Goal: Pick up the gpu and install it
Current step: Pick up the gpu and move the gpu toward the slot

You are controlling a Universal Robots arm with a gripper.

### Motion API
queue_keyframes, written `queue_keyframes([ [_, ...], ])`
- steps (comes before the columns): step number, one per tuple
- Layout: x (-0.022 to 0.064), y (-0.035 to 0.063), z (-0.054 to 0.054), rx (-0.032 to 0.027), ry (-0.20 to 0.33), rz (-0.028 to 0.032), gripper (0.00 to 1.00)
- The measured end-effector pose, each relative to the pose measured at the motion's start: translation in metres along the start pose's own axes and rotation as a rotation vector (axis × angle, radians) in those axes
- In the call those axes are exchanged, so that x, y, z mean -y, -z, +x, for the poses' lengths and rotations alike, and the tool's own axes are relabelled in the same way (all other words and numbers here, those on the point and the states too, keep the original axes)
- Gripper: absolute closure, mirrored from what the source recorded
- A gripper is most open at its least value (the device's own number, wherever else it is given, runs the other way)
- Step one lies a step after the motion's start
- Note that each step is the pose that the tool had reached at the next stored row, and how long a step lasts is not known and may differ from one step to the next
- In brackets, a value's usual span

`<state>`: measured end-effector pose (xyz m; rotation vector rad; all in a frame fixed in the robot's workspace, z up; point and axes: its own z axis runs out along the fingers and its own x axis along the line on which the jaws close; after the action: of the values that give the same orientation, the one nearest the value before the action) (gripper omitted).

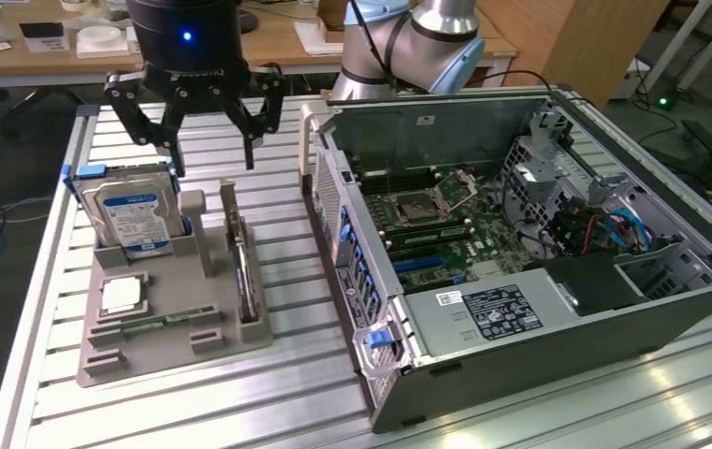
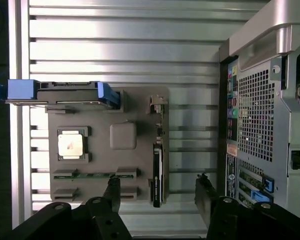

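Although free of any grip, parked upright on its long edge: gpu (image 1: 246, 273), in the narrow slot along the side of the grey holder tray (image 1: 194, 281) toward the exterior view's right, the side nearest the computer case (image 1: 556, 348). From the wrist view, edge-on as a thin dark strip, gpu (image 2: 157, 175), with silver bracket (image 2: 158, 106) at the end far from the tool. Above that slot, tool (image 1: 214, 166) spread wide, holding nothing, clear of the card. Dark fingertips (image 2: 113, 186) on either side of the gpu's near end, touching neither card nor tray.

Elsewhere on the same tray: hard drive (image 1: 138, 215) with blue label, upright between blue tabs, at the corner toward the exterior view's left. Square processor (image 1: 121, 295) lying flat in its pocket. Narrow green memory stick (image 1: 156, 325) just beside the processor.

Just beside the tray, case lying on its side, open face up, motherboard (image 1: 456, 234) exposed, blue cables near the drive bays. Under everything, ribbed aluminium worktop (image 1: 293, 412). Behind the case, grey robot arm (image 1: 418, 47).
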<state>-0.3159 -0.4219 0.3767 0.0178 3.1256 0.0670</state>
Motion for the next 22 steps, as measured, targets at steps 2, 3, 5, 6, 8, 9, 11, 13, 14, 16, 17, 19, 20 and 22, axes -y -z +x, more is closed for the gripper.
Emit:
queue_keyframes([
  [2, 0.0016, -0.0036, 0.000, -0.0001, 0.000, 0.0001, 0.29],
  [3, 0.0023, -0.0053, 0.000, -0.0001, 0.000, 0.0001, 0.29],
  [5, 0.0031, -0.0089, 0.000, -0.0001, 0.000, 0.0001, 0.29],
  [6, 0.0033, -0.0107, 0.000, -0.0001, 0.000, 0.0001, 0.29],
  [8, 0.0036, -0.0144, 0.000, 0.0000, 0.000, 0.0001, 0.29],
  [9, 0.0037, -0.0162, 0.000, -0.0001, 0.000, 0.0001, 0.29],
  [11, 0.0053, -0.0197, 0.000, -0.0001, 0.000, 0.0001, 0.29],
  [13, 0.0072, -0.0231, 0.000, 0.0000, 0.000, 0.0000, 0.29],
  [14, 0.0081, -0.0249, 0.000, -0.0001, 0.000, 0.0001, 0.29],
  [16, 0.0086, -0.0286, 0.000, -0.0001, 0.000, 0.0001, 0.29],
  [17, 0.0088, -0.0302, 0.000, -0.0003, 0.000, 0.0005, 0.29],
  [19, 0.0090, -0.0333, 0.000, -0.0003, 0.000, 0.0004, 0.29],
  [20, 0.0091, -0.0348, 0.000, -0.0003, 0.000, 0.0004, 0.29],
  [22, 0.0094, -0.0378, 0.000, -0.0003, 0.000, 0.0005, 0.29],
])
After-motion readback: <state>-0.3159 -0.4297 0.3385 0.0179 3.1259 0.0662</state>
